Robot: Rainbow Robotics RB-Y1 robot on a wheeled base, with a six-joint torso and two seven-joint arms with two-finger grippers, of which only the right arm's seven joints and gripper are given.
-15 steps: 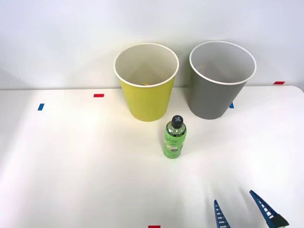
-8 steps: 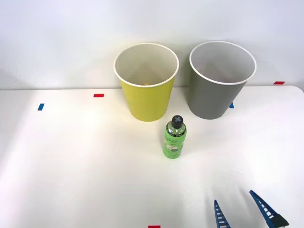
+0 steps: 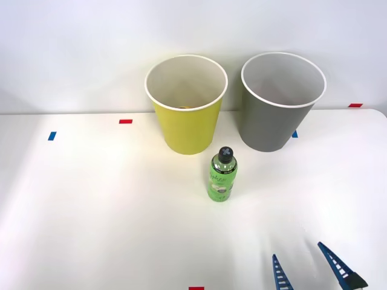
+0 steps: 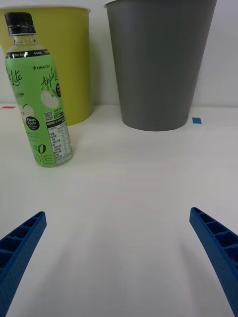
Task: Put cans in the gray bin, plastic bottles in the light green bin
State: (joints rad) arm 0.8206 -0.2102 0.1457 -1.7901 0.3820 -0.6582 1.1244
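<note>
On the white table [image 3: 91,205] stand two bins: one light green bin [image 3: 186,103], then one gray bin [image 3: 281,99]. One green bottle [image 3: 222,175] stands upright ahead and left of the right gripper [image 3: 308,269], whose two fingers [image 4: 20,247] are spread, empty.

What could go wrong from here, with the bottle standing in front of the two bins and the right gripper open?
1. The green bottle stands upright and narrow, so a finger of the open right gripper could tip it on approach.
2. The light green bin and gray bin stand close together, so a careless drop could land in the gray one.
</note>
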